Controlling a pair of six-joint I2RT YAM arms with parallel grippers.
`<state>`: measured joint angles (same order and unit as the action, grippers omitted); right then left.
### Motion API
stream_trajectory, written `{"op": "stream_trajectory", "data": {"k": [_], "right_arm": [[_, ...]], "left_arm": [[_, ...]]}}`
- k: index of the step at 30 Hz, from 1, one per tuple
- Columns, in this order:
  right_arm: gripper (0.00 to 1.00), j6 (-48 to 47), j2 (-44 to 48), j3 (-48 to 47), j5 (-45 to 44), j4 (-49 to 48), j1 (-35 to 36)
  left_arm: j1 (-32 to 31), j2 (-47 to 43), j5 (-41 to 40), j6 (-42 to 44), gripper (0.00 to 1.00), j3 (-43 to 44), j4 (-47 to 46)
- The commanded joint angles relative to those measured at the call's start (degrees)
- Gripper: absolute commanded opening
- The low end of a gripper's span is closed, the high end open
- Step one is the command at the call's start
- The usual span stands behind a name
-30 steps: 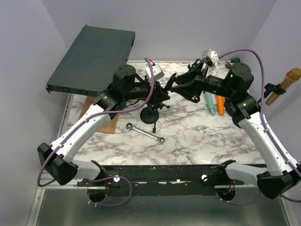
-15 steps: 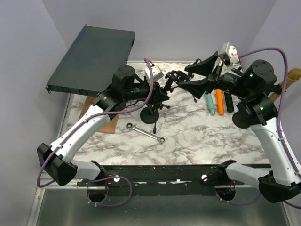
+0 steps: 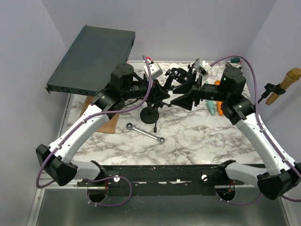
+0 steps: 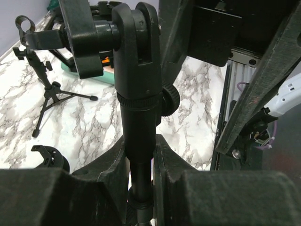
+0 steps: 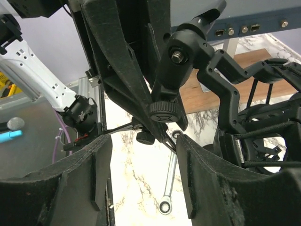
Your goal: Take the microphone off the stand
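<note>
The black stand [image 3: 150, 115] rests on a round base at the table's middle. Its pole [image 4: 138, 108] rises to a knuckle joint [image 5: 181, 56] and a shock mount [image 3: 178, 75] with elastic cords [image 5: 263, 122]. A dark round body [image 5: 231, 143] sits inside the mount. It looks like the microphone, but most of it is hidden. My left gripper [image 3: 160, 94] [image 4: 140, 146] is shut on the pole just below the joint. My right gripper [image 3: 181, 96] [image 5: 143, 146] is open and empty, its fingers either side of the joint's knob [image 5: 162, 112] without touching it.
A ratchet wrench [image 3: 146, 133] [image 5: 168, 188] lies in front of the stand. A dark flat rack unit [image 3: 94, 56] is held up above a wooden board [image 3: 110, 123] at the left. Teal and orange markers [image 3: 212, 109] lie at the right. A small tripod stand [image 4: 44, 92] is to the left of them.
My right gripper swung up and to the right, then came back down and left, and now sits open at the stand's joint. My left gripper has kept its hold on the pole.
</note>
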<state>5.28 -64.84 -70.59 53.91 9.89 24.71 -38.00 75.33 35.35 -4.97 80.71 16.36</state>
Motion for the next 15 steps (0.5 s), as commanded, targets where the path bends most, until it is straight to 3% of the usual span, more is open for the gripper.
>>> {"op": "stream_trajectory", "data": {"k": [1, 8, 15], "right_arm": [[0.65, 1.52, -0.13, -0.3, -0.07, -3.91, -0.21], [0.73, 3.64, -2.72, -4.34, -1.35, -4.38, -0.19], [0.7, 7.56, -5.12, -5.13, -1.47, -7.03, -0.22]], "left_arm": [[-0.39, -1.22, 3.55, -1.03, 0.0, 1.69, -3.27], [-1.33, -2.28, 5.21, 1.37, 0.0, -1.33, -2.62], [-3.1, -2.38, 4.37, 3.21, 0.0, -2.24, -1.93]]}}
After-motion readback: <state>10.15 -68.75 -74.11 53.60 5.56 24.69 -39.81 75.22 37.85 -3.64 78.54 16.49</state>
